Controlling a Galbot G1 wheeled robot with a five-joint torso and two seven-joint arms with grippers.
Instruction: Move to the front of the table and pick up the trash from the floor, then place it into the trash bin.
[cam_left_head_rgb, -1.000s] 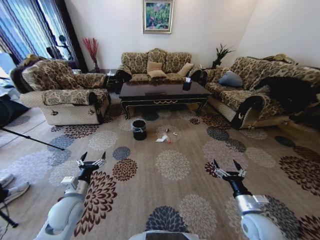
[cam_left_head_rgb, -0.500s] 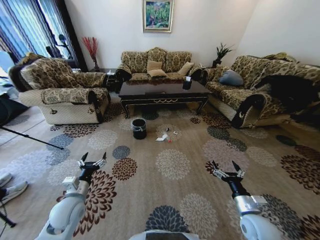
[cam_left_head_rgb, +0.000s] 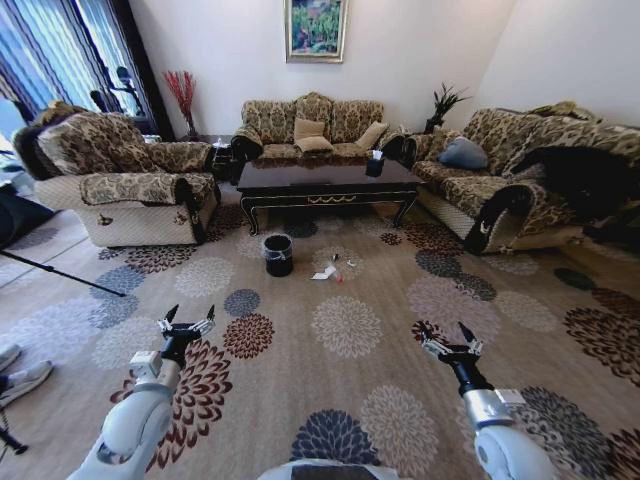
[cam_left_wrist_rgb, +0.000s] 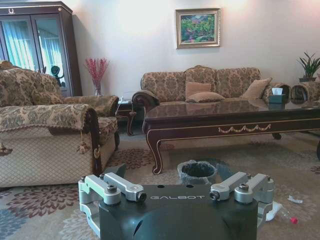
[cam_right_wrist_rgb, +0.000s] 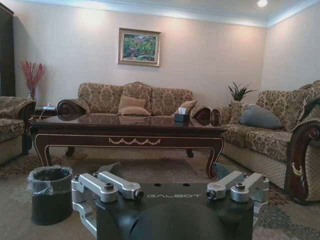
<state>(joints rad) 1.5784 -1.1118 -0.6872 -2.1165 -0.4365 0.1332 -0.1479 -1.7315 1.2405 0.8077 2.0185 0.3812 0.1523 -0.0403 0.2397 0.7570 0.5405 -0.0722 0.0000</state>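
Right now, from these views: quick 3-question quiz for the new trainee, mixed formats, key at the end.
1. True or false: the trash bin stands on the coffee table.
2. Multiple choice: the trash on the carpet lies where relative to the bin, in the head view? A) toward the robot's right of it B) inside it C) behind the armchair
3. Fill in: the left gripper and right gripper both hover over the carpet with fingers ____.

Key:
1. False; it stands on the carpet in front of the table.
2. A
3. open; neither holds anything.
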